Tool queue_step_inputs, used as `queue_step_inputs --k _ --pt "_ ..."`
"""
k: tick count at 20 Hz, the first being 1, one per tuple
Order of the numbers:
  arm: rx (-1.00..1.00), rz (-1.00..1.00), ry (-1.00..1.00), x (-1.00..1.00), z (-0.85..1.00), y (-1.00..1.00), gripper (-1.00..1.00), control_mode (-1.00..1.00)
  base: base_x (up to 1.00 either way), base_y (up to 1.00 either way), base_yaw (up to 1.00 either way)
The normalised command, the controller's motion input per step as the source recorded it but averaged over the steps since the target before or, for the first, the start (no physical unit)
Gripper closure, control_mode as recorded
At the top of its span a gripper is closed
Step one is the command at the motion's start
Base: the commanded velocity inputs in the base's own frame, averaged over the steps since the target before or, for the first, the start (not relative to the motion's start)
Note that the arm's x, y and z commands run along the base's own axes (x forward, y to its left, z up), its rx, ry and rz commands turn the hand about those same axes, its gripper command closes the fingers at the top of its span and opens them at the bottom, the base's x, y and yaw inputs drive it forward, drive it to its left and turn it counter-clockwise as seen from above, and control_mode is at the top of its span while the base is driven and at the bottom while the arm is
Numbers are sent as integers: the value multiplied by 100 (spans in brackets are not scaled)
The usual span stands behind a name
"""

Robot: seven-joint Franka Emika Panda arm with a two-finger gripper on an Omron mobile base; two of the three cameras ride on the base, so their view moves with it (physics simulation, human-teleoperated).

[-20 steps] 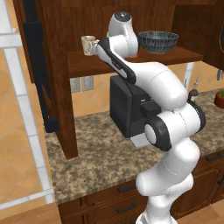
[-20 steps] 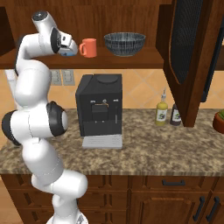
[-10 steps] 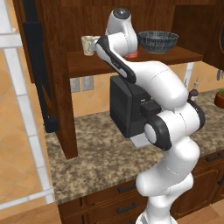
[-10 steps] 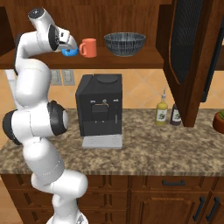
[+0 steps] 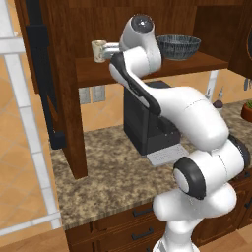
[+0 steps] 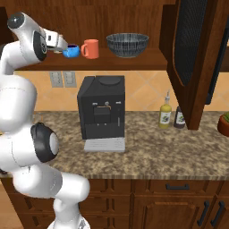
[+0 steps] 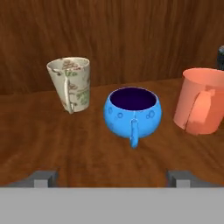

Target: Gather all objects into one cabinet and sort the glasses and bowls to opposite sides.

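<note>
Squat glossy bright blue cup [image 7: 133, 113] has been released on the wood shelf board [image 7: 87, 148]; hand [image 7: 113, 178] now spread wide, earlier clamped. Beige patterned tumbler [image 7: 70, 84] at 10 o'clock, orange-red cup [image 7: 202, 107] at 3.

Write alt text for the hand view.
A squat blue cup stands upright on the wooden cabinet shelf, handle toward the camera, between a beige patterned tumbler and an orange-red cup. The claw is open just in front, holding nothing.
</note>
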Motion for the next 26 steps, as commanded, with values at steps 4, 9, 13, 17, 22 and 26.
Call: queue_step_inputs --k 4,9,13,17,22,26 --pt "2 10 -13 -72 4 -3 -100 -100 0 0 0" --pt "7 5 -2 -83 38 -1 -100 -100 0 0 0" --pt "4 0 0 -99 44 0 -100 -100 0 0 0" --pt "0 3 -5 -100 10 0 -100 -100 0 0 0" --pt "0 11 -5 -100 0 -7 -100 -100 0 0 0" --pt "3 12 -6 -100 0 -21 -100 -100 0 0 0"
